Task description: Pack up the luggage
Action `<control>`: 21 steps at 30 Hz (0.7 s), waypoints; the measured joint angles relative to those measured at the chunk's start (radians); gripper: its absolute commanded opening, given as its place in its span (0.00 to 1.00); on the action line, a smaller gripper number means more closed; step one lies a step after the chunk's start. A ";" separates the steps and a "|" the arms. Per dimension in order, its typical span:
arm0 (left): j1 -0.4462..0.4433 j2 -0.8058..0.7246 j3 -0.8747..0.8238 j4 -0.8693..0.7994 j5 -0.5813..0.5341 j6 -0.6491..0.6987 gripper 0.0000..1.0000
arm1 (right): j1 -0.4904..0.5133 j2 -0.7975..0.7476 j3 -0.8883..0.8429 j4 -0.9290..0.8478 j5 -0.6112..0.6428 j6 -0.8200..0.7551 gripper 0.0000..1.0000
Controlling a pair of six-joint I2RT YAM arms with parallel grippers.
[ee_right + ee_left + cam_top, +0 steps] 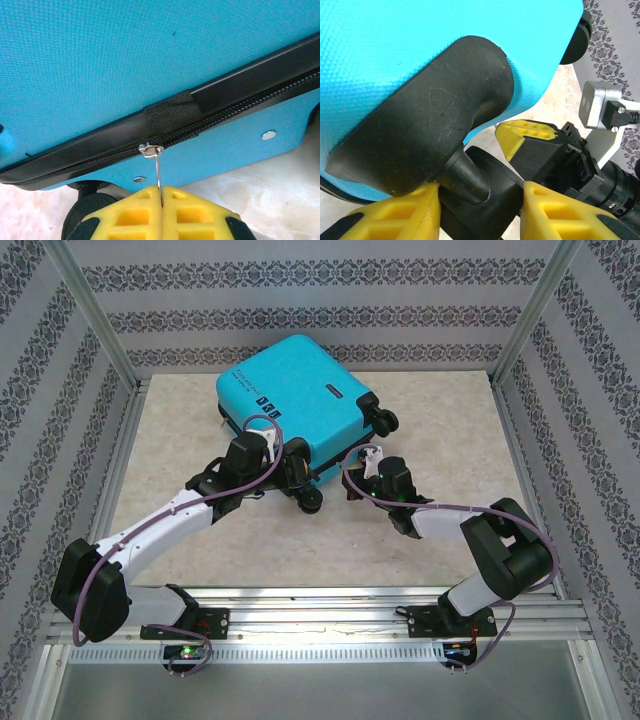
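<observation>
Yellow-fingered right gripper is clamping the zipper pull; left gripper is straddling a wheel, grip unclear. Luggage is lying flat on the table; an askew tug is probably risking the pull slipping free

lab test cell: alu frame, patterned wall panels

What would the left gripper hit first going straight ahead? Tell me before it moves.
The black wheel of the suitcase: it sits between the jaws of the left gripper, with the black wheel housing just beyond. Depth is unclear, so the two may be touching.
</observation>
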 measured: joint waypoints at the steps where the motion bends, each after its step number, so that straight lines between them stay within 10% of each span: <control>1: 0.002 0.000 0.000 0.000 0.003 0.001 0.39 | -0.001 -0.002 0.002 -0.005 0.001 0.000 0.00; 21: 0.151 0.001 0.003 -0.016 0.182 0.157 0.35 | -0.013 -0.016 0.034 -0.063 0.042 -0.018 0.00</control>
